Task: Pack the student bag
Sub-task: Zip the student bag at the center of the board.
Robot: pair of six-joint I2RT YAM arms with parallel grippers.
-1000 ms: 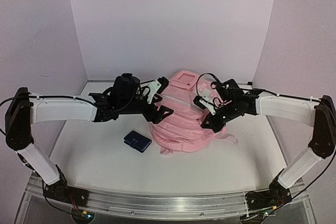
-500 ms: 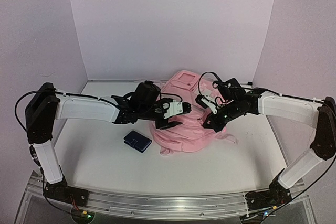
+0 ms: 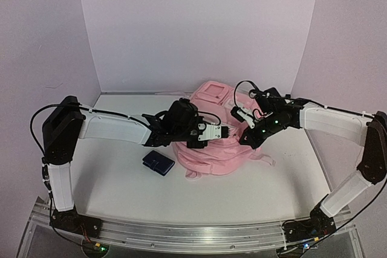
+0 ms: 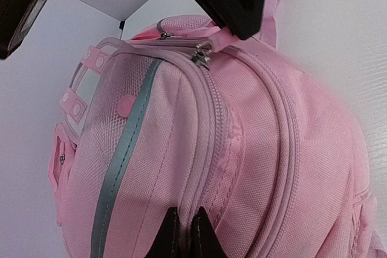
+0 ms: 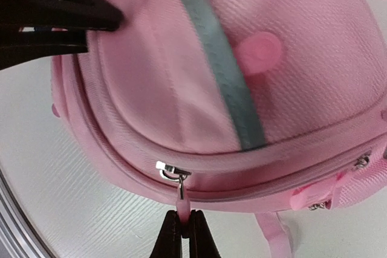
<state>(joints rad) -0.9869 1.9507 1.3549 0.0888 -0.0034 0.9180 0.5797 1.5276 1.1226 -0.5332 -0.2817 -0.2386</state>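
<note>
The student bag [image 3: 208,149] is a soft pink backpack lying in the middle of the table, with a grey stripe [image 4: 121,161] down its front. My left gripper [image 3: 227,130] reaches over it from the left. In the left wrist view that gripper [image 4: 184,234] is shut, pinching a ridge of the bag's fabric beside a zip seam. My right gripper [image 3: 239,122] is at the bag's right side. In the right wrist view it [image 5: 184,234] is shut on the pink zipper pull [image 5: 183,208] that hangs from a metal slider [image 5: 170,170].
A dark blue wallet [image 3: 158,162] lies on the white table left of the bag. A loose pink strap [image 3: 261,160] trails out at the bag's right. White walls close in the back and both sides.
My left arm swung right across the bag, and its jaws went from open to shut on the fabric. My right gripper kept its hold on the pull, shifting only slightly.
</note>
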